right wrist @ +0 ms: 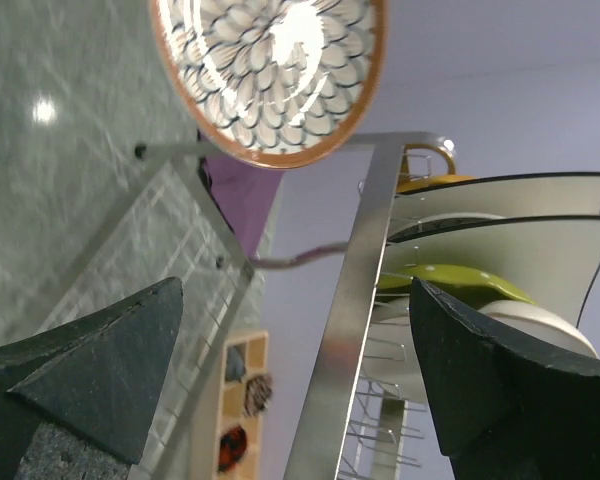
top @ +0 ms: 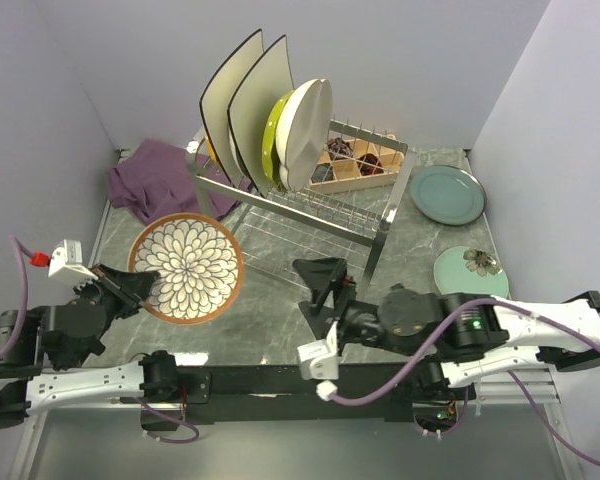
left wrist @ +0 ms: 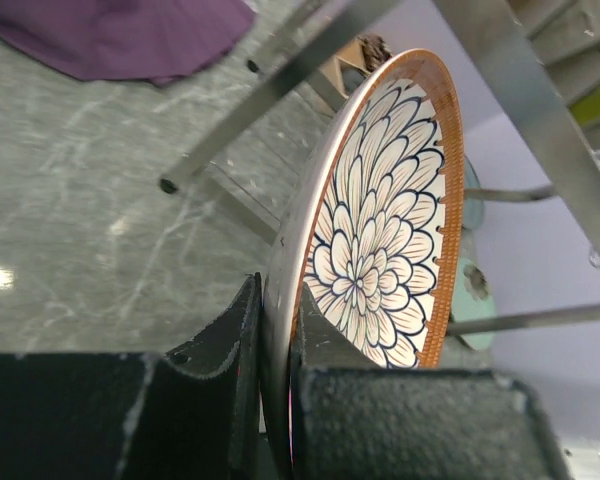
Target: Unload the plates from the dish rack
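The brown-rimmed patterned plate (top: 187,268) hangs well above the table at the front left. My left gripper (top: 138,285) is shut on its left rim. In the left wrist view the plate (left wrist: 385,250) stands on edge, pinched at the rim by that gripper (left wrist: 277,330). The dish rack (top: 310,205) holds two cream square plates (top: 230,100), a yellow-green round plate (top: 273,140) and a cream round plate (top: 308,130). My right gripper (top: 315,285) stands open and empty in front of the rack. Its wrist view shows the gripper (right wrist: 295,370), wide fingers (right wrist: 100,370) and the rack's bar (right wrist: 360,330).
A teal-grey plate (top: 446,193) and a mint flower plate (top: 470,270) lie flat on the table at the right. A purple cloth (top: 155,180) is bunched at the back left. A wooden compartment box (top: 360,160) stands behind the rack. Walls close in on three sides.
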You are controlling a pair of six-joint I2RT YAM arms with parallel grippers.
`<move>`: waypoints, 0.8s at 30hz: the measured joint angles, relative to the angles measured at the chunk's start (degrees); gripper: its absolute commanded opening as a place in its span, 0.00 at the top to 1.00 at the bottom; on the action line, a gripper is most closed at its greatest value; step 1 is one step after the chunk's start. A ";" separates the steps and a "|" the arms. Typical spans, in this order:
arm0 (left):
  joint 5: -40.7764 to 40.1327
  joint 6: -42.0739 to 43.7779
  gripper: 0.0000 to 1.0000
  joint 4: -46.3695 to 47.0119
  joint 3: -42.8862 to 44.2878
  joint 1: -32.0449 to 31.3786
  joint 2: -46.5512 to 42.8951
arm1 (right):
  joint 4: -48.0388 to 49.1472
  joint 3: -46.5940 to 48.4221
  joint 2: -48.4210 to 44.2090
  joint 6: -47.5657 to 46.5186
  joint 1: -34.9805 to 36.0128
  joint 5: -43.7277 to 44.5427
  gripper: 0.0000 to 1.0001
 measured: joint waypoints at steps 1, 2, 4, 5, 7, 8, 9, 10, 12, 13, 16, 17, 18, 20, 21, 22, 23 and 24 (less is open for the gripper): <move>-1.51 -1.84 0.99 -2.03 0.20 -0.83 0.11 | 0.66 0.02 -0.76 1.05 0.02 -0.74 0.00; -3.13 -3.76 0.99 -4.17 0.26 -1.84 0.15 | 1.77 0.02 -1.79 2.58 0.07 -1.75 0.00; -5.66 -7.02 0.99 -7.43 0.24 -3.96 0.09 | 4.70 0.00 -3.72 5.90 0.26 -2.91 0.00; -6.73 -8.57 0.99 -8.57 0.22 -4.92 0.02 | 6.62 0.04 -4.59 8.28 0.46 -2.95 0.00; -8.44 -10.97 0.99 -9.81 0.07 -6.25 -0.07 | 9.07 1.40 -5.46 13.33 0.70 -1.86 0.00; -9.18 -11.76 0.99 -10.03 -0.07 -6.62 -0.09 | 9.55 3.08 -5.27 16.28 0.79 -1.01 0.00; -10.05 -12.59 0.99 -10.16 -0.20 -6.97 -0.11 | 9.99 4.61 -4.90 18.62 0.81 0.09 0.00; -10.91 -12.90 0.99 -10.23 -0.37 -7.21 -0.11 | 10.71 6.54 -4.39 21.40 0.83 1.33 0.00; -13.22 -13.46 0.99 -10.62 -0.44 -7.43 0.35 | 12.35 8.87 -4.07 26.12 0.85 3.32 0.00; -14.58 -13.44 0.99 -10.86 -0.35 -7.48 1.11 | 13.05 9.35 -4.39 28.11 0.85 4.07 0.00; -17.70 -12.33 0.99 -12.52 2.36 -7.48 6.75 | 13.75 9.40 -6.25 33.46 0.90 5.14 0.00; -18.67 -11.87 0.99 -12.55 3.67 -7.48 9.38 | 13.73 9.40 -6.95 35.12 0.92 5.33 0.00; -19.56 -11.43 0.99 -12.39 5.22 -7.50 12.39 | 13.73 9.40 -7.52 36.48 0.92 5.55 0.00; -20.94 -10.60 0.99 -11.47 7.65 -7.61 17.22 | 13.73 9.40 -8.39 38.93 0.92 5.92 0.00; -21.24 -10.34 0.99 -11.06 8.90 -7.65 19.37 | 13.73 9.40 -8.68 39.80 0.92 6.19 0.00; -21.35 -10.10 0.99 -10.62 9.97 -7.69 20.74 | 13.75 9.42 -9.27 40.74 0.92 6.58 0.00; -21.35 -10.08 0.99 -10.01 10.64 -7.74 21.75 | 13.81 9.44 -9.79 41.44 0.92 7.08 0.00; -21.35 -9.18 0.99 -8.96 10.88 -7.78 21.88 | 13.86 9.44 -10.25 42.14 0.92 7.41 0.00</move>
